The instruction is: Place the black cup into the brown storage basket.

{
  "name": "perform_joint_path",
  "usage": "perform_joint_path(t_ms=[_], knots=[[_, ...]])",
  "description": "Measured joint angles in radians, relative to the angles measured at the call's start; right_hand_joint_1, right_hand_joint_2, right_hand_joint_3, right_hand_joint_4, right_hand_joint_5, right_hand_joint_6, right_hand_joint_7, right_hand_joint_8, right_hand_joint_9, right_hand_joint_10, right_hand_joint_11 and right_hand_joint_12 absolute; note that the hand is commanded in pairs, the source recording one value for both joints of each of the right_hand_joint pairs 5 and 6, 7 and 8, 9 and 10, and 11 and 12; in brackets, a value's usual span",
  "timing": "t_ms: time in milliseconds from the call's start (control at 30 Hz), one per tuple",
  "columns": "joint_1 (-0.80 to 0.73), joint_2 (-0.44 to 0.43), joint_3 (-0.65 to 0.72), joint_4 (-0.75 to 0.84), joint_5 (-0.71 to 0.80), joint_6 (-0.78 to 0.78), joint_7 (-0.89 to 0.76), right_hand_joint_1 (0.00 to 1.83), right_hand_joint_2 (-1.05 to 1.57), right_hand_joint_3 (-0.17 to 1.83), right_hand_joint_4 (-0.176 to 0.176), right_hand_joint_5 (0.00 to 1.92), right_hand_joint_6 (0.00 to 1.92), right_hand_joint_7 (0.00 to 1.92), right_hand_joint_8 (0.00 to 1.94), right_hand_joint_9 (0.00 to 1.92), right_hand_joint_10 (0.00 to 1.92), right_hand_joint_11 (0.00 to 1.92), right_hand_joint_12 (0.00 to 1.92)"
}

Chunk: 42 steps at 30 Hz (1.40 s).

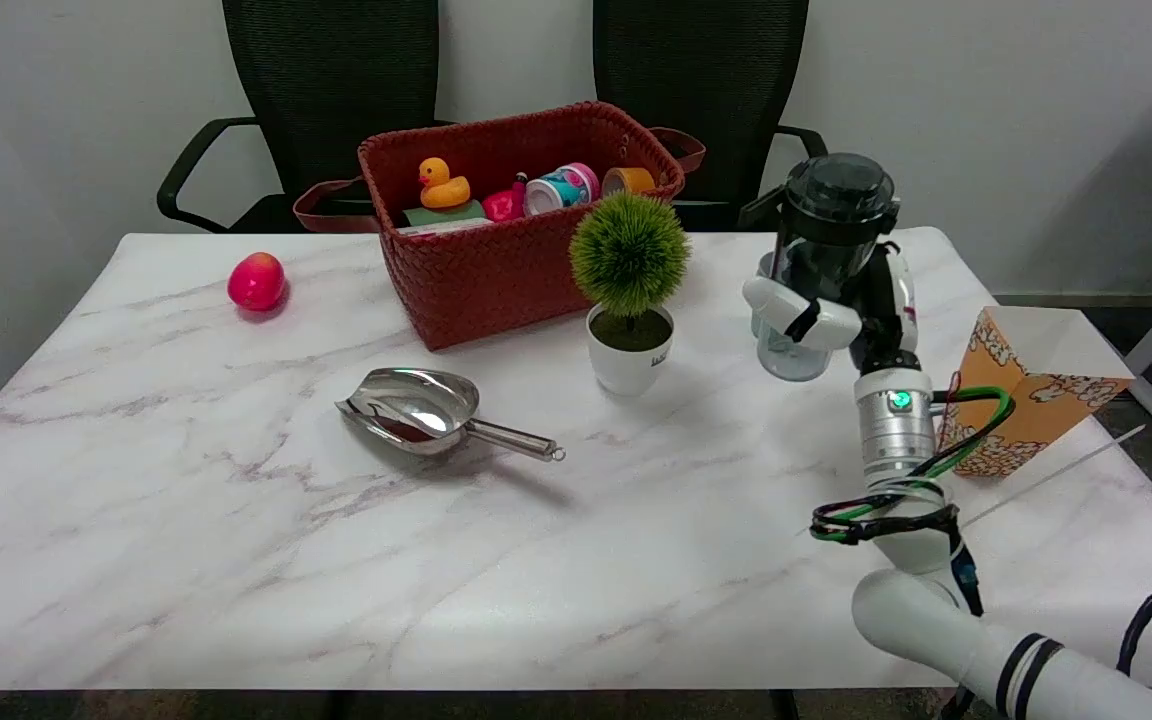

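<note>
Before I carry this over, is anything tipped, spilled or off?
Nothing spilled. The popcorn box stands upright at the table's right edge beside the right hand, which grips the black cup upright. The basket is already fairly full.

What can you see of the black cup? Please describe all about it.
The black cup is a tall tumbler with a dark, see-through body, a black lid and a clear, rounded base. It looks like plastic. It is held upright above the right rear of the table, right of the small potted plant. The right hand grips it around the lower body. It is lifted off the table.
</note>
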Motion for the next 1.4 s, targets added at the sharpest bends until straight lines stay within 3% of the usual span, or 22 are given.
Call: perform_joint_path(t_ms=[733,1133,1400], knots=[[0.123,0.049,0.217,0.06,-0.148,-0.279,-0.031,1.26,1.29,0.81,0.0,1.62,1.62,1.72,1.72,1.61,1.61,1.35,1.35],[0.293,0.051,0.172,0.044,-0.17,-0.408,-0.112,1.25,1.26,0.79,0.0,1.52,1.52,1.7,1.7,1.6,1.6,1.33,1.33],[0.417,0.021,0.111,-0.004,-0.173,-0.462,-0.199,1.3,1.05,0.97,0.0,1.49,1.49,1.68,1.68,1.57,1.57,1.29,1.29]])
